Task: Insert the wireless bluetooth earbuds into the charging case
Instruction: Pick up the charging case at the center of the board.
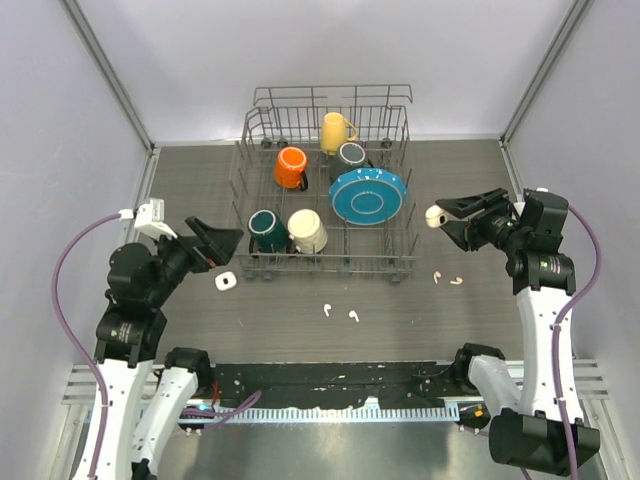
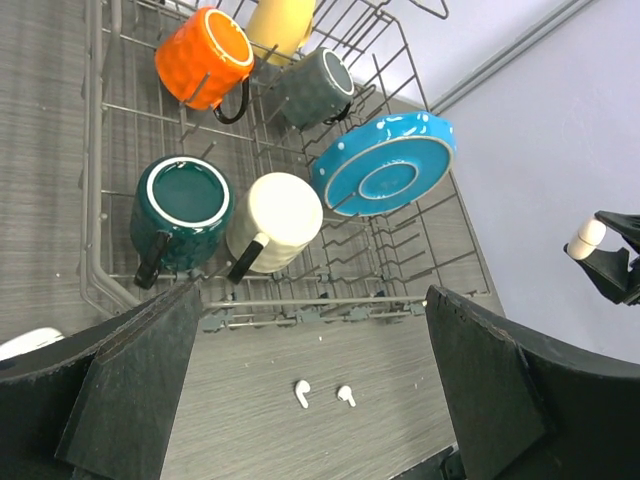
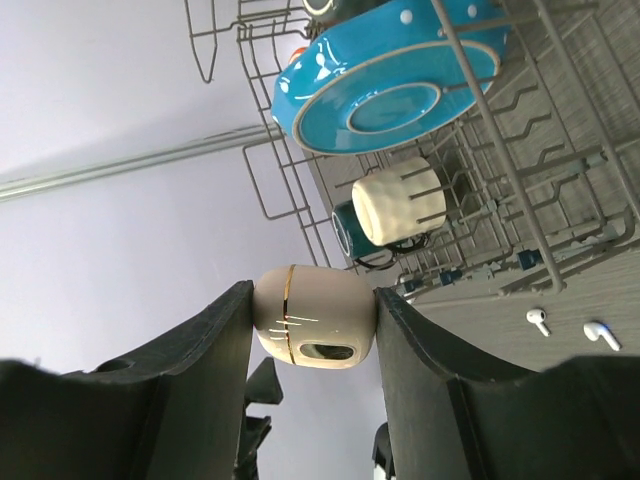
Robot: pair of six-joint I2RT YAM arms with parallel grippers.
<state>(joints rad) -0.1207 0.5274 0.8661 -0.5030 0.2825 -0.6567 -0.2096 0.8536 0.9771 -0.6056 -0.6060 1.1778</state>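
My right gripper [image 1: 441,217] is shut on a white charging case [image 1: 433,216] and holds it in the air right of the rack; the case [image 3: 315,315] sits closed between both fingers, gold seam showing. Two earbuds [image 1: 437,276] [image 1: 456,281] lie on the table below it, out of sight in the right wrist view [image 3: 538,320] [image 3: 601,334]. Two more earbuds [image 1: 327,310] [image 1: 353,315] lie in front of the rack, seen between my open left gripper's [image 2: 310,390] fingers [image 2: 301,393] [image 2: 345,396]. A second white case [image 1: 225,282] rests on the table just below the left gripper [image 1: 226,243].
A wire dish rack [image 1: 322,268] fills the table's middle. It holds an orange mug [image 1: 291,166], a yellow mug [image 1: 335,130], a grey mug [image 1: 351,157], a teal mug [image 1: 267,229], a cream mug [image 1: 307,231] and a blue plate [image 1: 368,194]. Grey walls enclose three sides.
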